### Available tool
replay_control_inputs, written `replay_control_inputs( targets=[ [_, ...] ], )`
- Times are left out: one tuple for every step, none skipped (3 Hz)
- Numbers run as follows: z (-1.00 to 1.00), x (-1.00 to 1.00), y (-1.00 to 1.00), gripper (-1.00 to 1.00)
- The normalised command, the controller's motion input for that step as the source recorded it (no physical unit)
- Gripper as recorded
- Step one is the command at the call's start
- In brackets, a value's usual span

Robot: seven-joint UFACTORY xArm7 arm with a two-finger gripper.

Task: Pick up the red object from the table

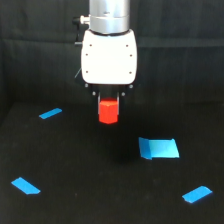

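The gripper (108, 100) seems clamped on the red object (108, 111) — small, rigid, likely light — held by its upper facets, left of the blue rectangle (159, 148).

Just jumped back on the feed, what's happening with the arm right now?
The xArm's gripper sits right over the red object, which shows just beneath the white gripper body. The block looks raised off the black table, with a faint dark patch below it, though a single view cannot confirm the lift. The fingers are on both sides of the block, so the grip itself is visible. Blue tape strips and the larger blue rectangle lie flat on the table, apart from the block.
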Motion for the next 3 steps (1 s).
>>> replay_control_inputs(
  targets=[
    [0.18, 0.01, 0.04, -1.00],
    [-0.04, -0.04, 0.05, -0.97],
    [0.07, -0.03, -0.03, -0.97]
  ],
)
